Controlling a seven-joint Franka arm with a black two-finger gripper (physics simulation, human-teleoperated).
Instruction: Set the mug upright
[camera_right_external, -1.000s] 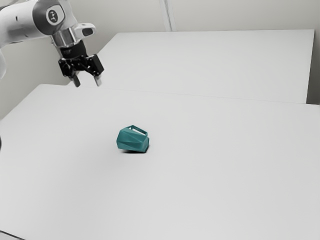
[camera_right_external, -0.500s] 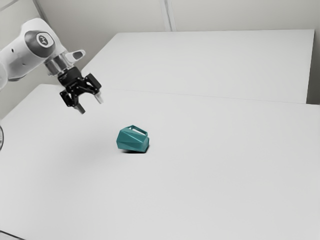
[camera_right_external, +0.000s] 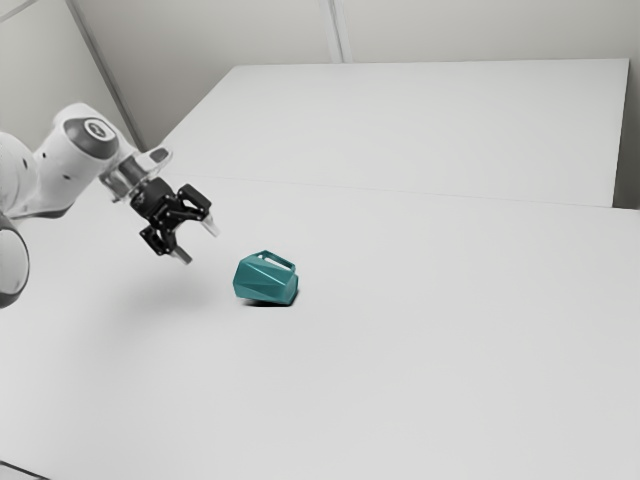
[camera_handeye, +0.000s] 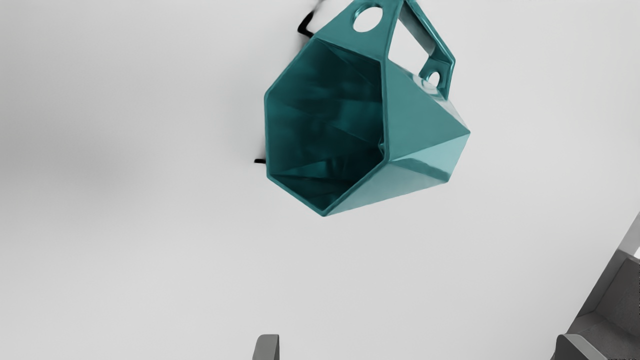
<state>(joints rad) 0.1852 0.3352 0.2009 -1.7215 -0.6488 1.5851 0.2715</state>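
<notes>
With the arm (camera_right_external: 68, 180) reaching in from the exterior view's left, its end effector (camera_right_external: 199, 245) hangs tilted above the counter (camera_right_external: 400, 360), slanting down toward that view's right; its fingers stand wide apart and hold nothing; just beyond them, not touching, the faceted teal mug (camera_right_external: 266, 281) lies on its side on the counter, mouth toward the end effector, handle (camera_handeye: 442, 55) uppermost.
</notes>
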